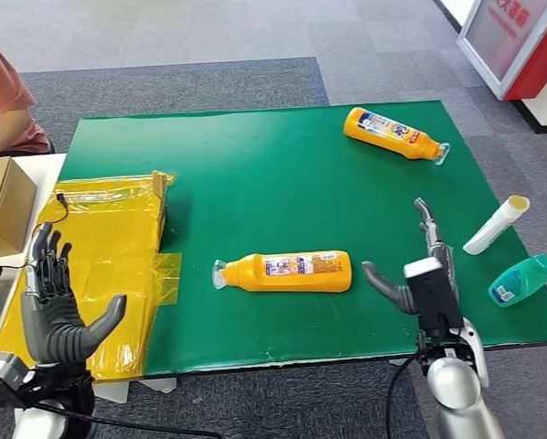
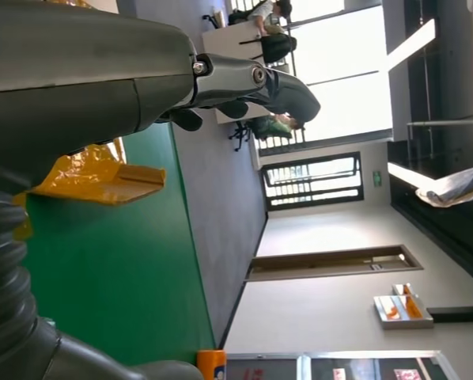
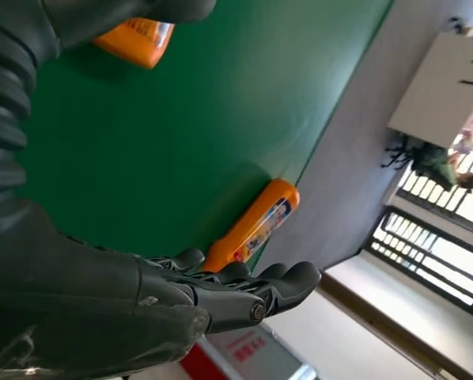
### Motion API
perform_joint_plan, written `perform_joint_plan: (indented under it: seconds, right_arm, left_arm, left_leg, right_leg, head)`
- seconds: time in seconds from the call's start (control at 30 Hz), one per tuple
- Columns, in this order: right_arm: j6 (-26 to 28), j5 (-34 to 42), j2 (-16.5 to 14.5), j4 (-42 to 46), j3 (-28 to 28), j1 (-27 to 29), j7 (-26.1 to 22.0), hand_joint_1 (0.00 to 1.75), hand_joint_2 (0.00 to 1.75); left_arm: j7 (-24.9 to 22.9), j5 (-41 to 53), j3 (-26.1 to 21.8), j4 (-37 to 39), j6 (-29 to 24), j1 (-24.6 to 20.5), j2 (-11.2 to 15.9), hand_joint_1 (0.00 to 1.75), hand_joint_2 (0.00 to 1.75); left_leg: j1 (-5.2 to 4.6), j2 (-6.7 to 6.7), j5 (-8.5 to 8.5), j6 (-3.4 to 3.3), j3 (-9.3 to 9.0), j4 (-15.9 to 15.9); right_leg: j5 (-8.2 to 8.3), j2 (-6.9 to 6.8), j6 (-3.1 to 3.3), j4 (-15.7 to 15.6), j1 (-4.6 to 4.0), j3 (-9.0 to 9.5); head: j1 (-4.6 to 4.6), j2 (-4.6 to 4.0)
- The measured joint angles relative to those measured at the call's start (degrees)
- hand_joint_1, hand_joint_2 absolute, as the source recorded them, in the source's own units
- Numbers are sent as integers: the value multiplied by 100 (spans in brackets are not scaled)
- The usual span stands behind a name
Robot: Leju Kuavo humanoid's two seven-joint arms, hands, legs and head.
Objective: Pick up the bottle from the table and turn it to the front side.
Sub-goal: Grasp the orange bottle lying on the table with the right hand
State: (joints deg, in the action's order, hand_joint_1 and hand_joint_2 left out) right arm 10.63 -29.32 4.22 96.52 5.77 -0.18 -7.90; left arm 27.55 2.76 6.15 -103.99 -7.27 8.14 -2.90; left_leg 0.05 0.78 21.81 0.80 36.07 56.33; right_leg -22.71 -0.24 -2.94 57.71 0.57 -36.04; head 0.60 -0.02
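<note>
An orange bottle lies on its side near the middle of the green table, clear cap to the left, label facing up. My right hand hovers just right of its base, fingers apart and empty; the right wrist view shows that bottle's end beside my thumb. A second orange bottle lies at the far right, also seen beyond my right fingers. My left hand is raised over the yellow plastic at the left edge, open and empty.
A yellow plastic sheet and a cardboard box sit at the left. A white bottle and a teal bottle lie at the right edge. A person in a pink sleeve sits at the far left.
</note>
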Motion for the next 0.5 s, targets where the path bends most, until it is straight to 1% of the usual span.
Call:
perform_joint_plan:
  seconds: [0.1, 0.2, 0.37, 0.5]
  right_arm:
    - [-48, -954, 6, -218, 211, -201, 445, 0, 175]
    - [-247, -1600, 59, -490, 457, -393, 825, 0, 175]
    - [-485, -2031, 134, -940, 759, -694, 1048, 0, 175]
    - [-659, -2284, 149, -1402, 1051, -1035, 1132, 0, 175]
  left_arm:
    - [-14, 206, -4, -87, 20, -1, -15, 0, 175]
    - [-52, 318, -3, -131, 56, -63, -33, 0, 175]
    - [-122, 410, 5, -140, 186, -278, -42, 0, 175]
    - [-251, 509, 94, -126, 314, -674, -41, 0, 175]
  left_leg:
    - [0, 0, -1, 1, -1, 0]
    - [1, 0, -5, -1, -2, 0]
    - [0, 0, -8, -2, -1, 0]
    - [0, -1, -12, -2, -1, 0]
  right_leg:
    - [0, 0, 0, 0, 0, 0]
    - [1, -1, 0, 0, 0, 0]
    - [3, -1, -1, 0, 0, 1]
    - [7, -1, -1, 0, 0, 0]
  head:
    - [0, 0]
    - [0, 0]
    - [0, 0]
    - [0, 0]
